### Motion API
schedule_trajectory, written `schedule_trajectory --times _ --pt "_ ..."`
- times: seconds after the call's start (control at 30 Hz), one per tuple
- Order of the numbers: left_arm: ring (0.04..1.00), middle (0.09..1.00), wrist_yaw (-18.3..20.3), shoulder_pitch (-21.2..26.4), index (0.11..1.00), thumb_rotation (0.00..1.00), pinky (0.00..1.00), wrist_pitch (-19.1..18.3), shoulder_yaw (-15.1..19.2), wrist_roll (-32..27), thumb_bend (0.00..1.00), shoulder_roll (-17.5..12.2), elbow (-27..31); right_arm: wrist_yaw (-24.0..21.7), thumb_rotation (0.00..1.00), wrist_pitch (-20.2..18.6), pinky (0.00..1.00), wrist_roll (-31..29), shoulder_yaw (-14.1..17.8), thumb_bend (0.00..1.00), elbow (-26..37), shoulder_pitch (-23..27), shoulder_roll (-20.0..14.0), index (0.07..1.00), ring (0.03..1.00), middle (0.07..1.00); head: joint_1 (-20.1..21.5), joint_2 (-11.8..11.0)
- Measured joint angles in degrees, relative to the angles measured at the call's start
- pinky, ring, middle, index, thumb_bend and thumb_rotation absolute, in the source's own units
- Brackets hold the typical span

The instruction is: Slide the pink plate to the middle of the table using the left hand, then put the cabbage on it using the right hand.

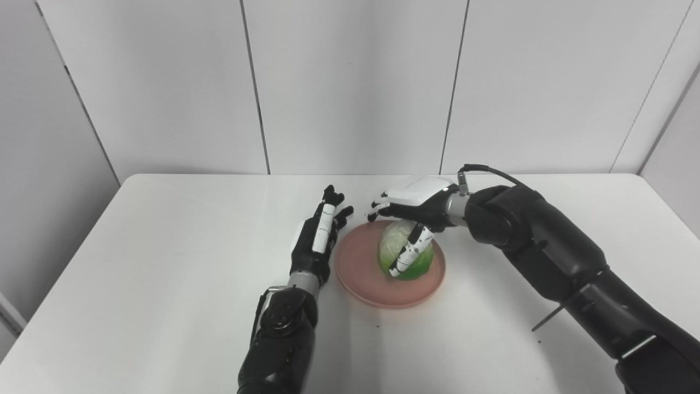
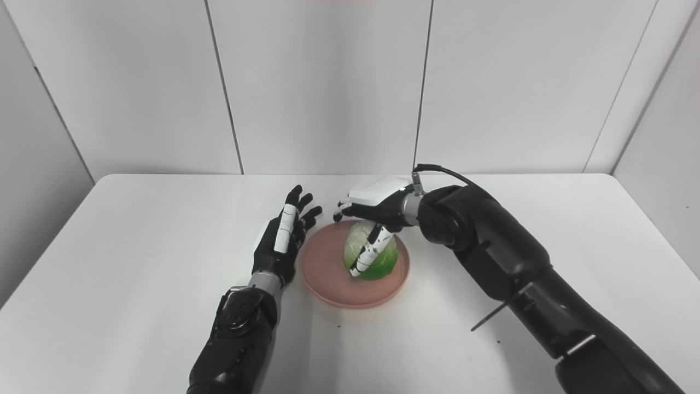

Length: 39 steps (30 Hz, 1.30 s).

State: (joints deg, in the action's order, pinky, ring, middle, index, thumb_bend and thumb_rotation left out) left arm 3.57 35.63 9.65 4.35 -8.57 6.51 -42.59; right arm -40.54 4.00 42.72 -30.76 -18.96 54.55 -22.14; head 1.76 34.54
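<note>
Pink plate (image 1: 361,273) sits roughly mid-bench (image 1: 164,262), so the slide step looks done. Cabbage (image 1: 407,257) is on the plate, a bit right of its centre, pale top up and green base down on the plate floor.

Right hand (image 1: 418,205) is over the cabbage from above and behind, palm down. Its fingers (image 1: 383,208) reach left past the far side of the head, clear of it, and the thumb (image 1: 410,249) runs down the near face, so the head isn't pinched between them. Top-down approach makes sense: a round head with no handle, lowered straight onto a shallow dish. The cabbage looks seated, its weight on the plate and the grip eased.

Left hand (image 1: 320,235) is just beside the plate's left rim, on edge, fingers straight and slightly spread, holding nothing. Contact with the rim can't be resolved. Likely parked there as the pusher, and it doubles as a stop if the plate skids left.

My read: placement is essentially complete; what remains is a straight-up retreat. Risk: the thumb drags the head on lift-off and rolls it toward the right rim.
</note>
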Motion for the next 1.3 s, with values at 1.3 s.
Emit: schedule_trajectory --times 1.3 --pt "0.987 0.999 -12.2 -0.9 1.0 0.94 1.0 2.6 0.5 6.2 0.9 0.2 1.5 41.9 1.0 -7.6 0.89 -50.7 41.3 0.89 -7.8 -19.2 25.4 0.888 0.864 0.866 0.2 -2.8"
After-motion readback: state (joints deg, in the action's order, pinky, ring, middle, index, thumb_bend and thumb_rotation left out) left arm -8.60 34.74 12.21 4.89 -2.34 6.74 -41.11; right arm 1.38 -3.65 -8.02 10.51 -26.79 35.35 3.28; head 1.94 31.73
